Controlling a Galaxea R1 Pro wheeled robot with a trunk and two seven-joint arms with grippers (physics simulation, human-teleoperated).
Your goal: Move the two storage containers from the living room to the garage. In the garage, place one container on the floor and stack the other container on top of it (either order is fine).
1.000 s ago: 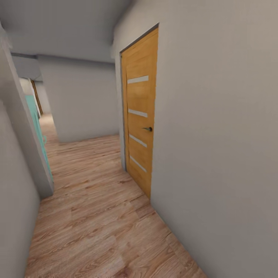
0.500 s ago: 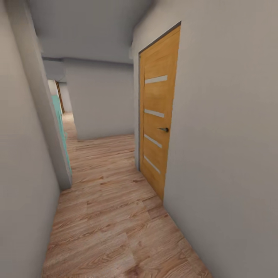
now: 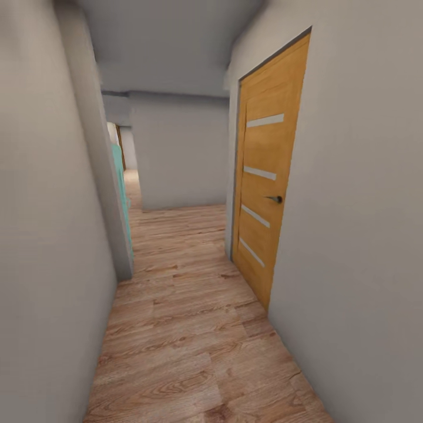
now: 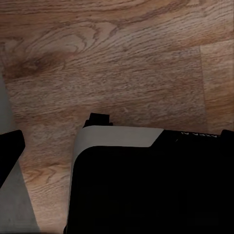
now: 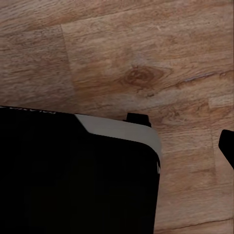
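Note:
The storage containers, the living room and the garage are out of view. I am in a narrow hallway with grey walls. In the left wrist view a dark fingertip of my left gripper shows at the picture's edge, over wood planks, with nothing between the fingers. My right gripper shows one dark fingertip at the edge of the right wrist view, also holding nothing. Both wrist views look down on my black, white-edged base.
A shut orange wooden door with a dark handle is set in the right wall. A grey wall runs close on the left, ending at a corner by a turquoise panel. Wood planks run ahead to a far wall.
The whole head picture has shifted: the door now sits further right and the left wall fills more of the frame. That is the camera moving, not the things.

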